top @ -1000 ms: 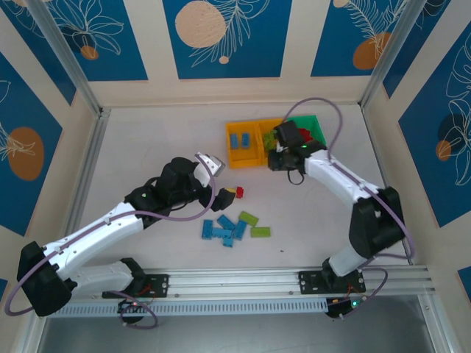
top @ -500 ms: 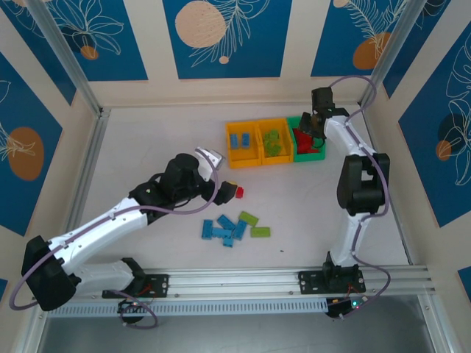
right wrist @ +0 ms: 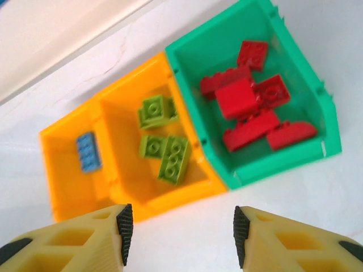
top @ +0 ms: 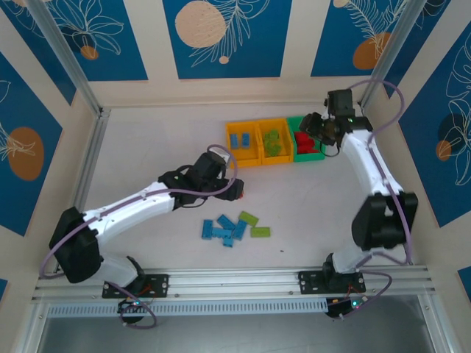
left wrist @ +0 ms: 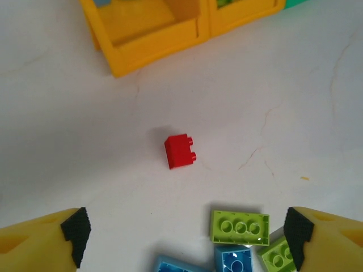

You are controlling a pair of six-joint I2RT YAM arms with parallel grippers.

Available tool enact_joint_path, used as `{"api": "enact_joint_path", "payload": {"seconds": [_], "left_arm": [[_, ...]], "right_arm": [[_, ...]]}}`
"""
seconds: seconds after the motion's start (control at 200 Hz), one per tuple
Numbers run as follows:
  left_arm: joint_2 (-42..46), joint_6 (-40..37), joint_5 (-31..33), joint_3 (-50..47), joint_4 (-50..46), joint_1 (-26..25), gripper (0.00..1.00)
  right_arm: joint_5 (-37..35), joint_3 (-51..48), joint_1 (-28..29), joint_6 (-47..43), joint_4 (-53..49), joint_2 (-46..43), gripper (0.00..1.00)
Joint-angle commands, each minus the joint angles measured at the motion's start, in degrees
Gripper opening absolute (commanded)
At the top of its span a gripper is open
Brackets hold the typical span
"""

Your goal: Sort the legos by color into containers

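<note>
Reaching farther out than 1 second ago, the left arm has carried the left tool to the middle of the worktop. The right arm has swung from above the middle bin toward the far right corner, where the right tool hangs at the bright green square plastic bin.

The left tool's yellow fingers stand spread wide with nothing between them. A small red plastic brick lies on bare worktop straight ahead of that tool, centred on the gap, between it and the row of 3 bins toward the far edge. It rests on its side with its 2 studs pointing to the tool's right. The line of those studs runs away from the tool, so a straight advance and descent should let the fingers close across its short way. Loose lime green bricks and light blue bricks lie just beneath the tool, near enough for a finger to nudge.

The right tool's fingers are partly spread and carry nothing. Below them the green bin holds red bricks, the middle orange-yellow bin lime ones, and the left orange-yellow bin 2 blue bricks.

The left arm is much the nearer to the loose red brick; its bin stands at the row's right end.
</note>
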State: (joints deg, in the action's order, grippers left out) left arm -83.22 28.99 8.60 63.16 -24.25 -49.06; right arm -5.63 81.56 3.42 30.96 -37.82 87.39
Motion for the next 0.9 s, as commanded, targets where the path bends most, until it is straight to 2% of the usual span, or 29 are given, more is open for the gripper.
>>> {"api": "enact_joint_path", "payload": {"seconds": [0.0,0.12,0.25,0.45,0.72,0.895], "left_arm": [[-3.92,6.61,3.19,2.79,-4.41,-0.86,0.85],[-9.73,9.11,2.48,6.06,-5.35,-0.86,0.80],[-15.94,8.10,0.67,9.14,-3.12,-0.86,0.76],[-24.40,5.46,-0.70,14.65,-4.56,-0.28,0.66],[-29.15,4.47,-4.01,15.24,-5.20,0.44,0.57],[-30.85,3.38,-4.62,14.90,-4.18,0.50,0.41]], "right_arm": [[5.41,-7.54,1.78,2.13,-0.96,-6.12,0.54],[5.45,-13.46,2.72,2.58,-3.10,-12.04,0.56],[6.03,-17.27,2.82,2.62,-3.63,-15.35,0.58],[5.95,-16.98,2.83,2.09,-4.72,-14.89,0.58],[6.68,-16.08,3.07,1.94,-4.62,-14.01,0.58],[8.11,-16.08,3.48,2.44,-5.06,-13.94,0.59]]}}
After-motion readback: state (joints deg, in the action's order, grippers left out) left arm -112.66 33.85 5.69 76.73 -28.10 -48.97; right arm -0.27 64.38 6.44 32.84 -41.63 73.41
